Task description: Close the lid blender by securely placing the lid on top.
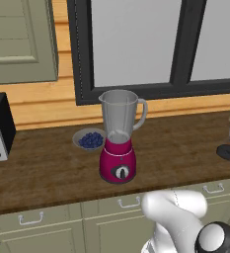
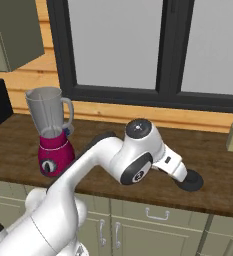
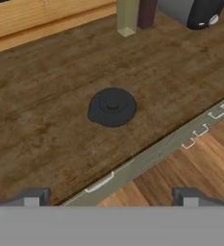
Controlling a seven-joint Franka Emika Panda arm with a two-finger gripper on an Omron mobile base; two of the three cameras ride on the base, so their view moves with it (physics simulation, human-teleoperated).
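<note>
Lid (image 3: 112,106) lies flat on the counter (image 3: 46,120), ahead of the claw (image 3: 111,197) toward 12 o'clock; fingers spread wide, holding nothing. Blender (image 2: 52,131) stands well apart.

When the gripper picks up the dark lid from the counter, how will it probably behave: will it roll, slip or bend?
The lid lies flat on the wooden counter, low and wide, so it is unlikely to roll or tip. It looks like one solid moulded piece, probably stiff and light. Its raised centre knob may offer a grip; the smooth rim could slip.

Matt dark plastic-looking lid (image 3: 112,106) on grainy wood counter (image 3: 46,115); blender (image 1: 118,137) w/ glossy magenta base, clear smooth jar.
</note>
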